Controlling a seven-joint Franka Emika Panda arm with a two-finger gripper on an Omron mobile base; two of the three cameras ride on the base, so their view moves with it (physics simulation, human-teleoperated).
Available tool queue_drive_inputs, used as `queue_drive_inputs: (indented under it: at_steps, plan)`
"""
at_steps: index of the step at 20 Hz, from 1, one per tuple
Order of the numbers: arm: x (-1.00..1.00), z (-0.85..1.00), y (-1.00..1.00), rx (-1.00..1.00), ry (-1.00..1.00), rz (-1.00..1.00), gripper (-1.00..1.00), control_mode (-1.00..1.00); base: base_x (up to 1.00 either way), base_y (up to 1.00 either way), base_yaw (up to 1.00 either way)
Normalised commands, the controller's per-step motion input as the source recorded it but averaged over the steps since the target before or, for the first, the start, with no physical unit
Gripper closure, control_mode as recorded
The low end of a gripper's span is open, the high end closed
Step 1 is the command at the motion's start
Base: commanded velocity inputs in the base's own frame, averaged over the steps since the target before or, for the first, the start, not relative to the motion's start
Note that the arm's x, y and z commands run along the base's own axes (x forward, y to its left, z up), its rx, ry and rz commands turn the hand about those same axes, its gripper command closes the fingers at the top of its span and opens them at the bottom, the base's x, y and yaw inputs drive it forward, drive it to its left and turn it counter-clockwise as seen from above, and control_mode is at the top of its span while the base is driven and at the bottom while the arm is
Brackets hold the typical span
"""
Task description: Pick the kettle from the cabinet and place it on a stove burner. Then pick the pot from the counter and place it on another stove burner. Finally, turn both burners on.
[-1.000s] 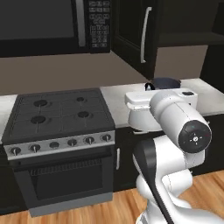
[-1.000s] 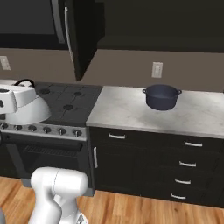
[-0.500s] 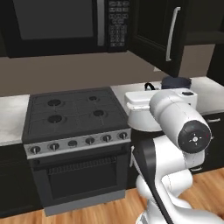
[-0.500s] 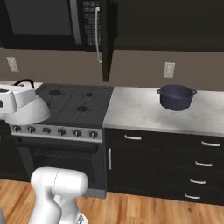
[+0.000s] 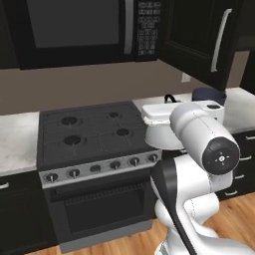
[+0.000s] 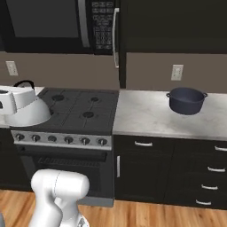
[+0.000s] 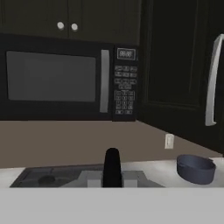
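My gripper (image 7: pixel 112 176) is shut on the kettle, whose black handle (image 7: pixel 112 166) stands upright between the fingers. That black arched handle (image 5: pixel 169 98) (image 6: pixel 24 83) shows above my white hand, in the air in front of the stove (image 5: pixel 89 149). The burners (image 5: pixel 73 140) (image 5: pixel 122 132) (image 6: pixel 88 114) lie bare under black grates. The dark blue-grey pot (image 6: pixel 186 100) (image 5: pixel 209 94) (image 7: pixel 195 168) sits on the marbled counter (image 6: pixel 146 116), right of the stove. The black cabinet door (image 5: pixel 196 40) (image 7: pixel 175 65) stands open above.
A black microwave (image 5: pixel 79 30) (image 6: pixel 48 22) hangs over the stove. Silver knobs (image 5: pixel 114 165) line the stove front. The open cabinet door's edge and bar handle (image 6: pixel 116 37) jut out over the counter's left end. Dark drawers (image 6: pixel 195 168) sit under the counter.
The whole scene has slid right in both base views, so the base has moved left along the kitchen. The arm and the held kettle keep their place in the frame.
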Motion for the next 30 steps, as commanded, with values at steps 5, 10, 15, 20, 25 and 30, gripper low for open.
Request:
queue_drive_inputs:
  at_steps: [5,10,15,20,25,30]
  plan:
    - [0.0,0.0,0.0,0.0,0.0,0.0,1.0,1.0,0.37,0.32,-0.08]
    - [0.0,0.0,0.0,0.0,0.0,0.0,1.0,1.0,0.43,0.34,-0.08]
    - [0.0,0.0,0.0,0.0,0.0,0.0,1.0,1.0,0.45,0.5,-0.12]
    - [0.0,0.0,0.0,0.0,0.0,0.0,1.0,1.0,0.41,0.48,-0.13]
    - [0.0,0.0,0.0,0.0,0.0,0.0,1.0,1.0,0.38,0.26,-0.1]
    - [0.0,0.0,0.0,0.0,0.0,0.0,1.0,1.0,0.29,0.04,-0.02]
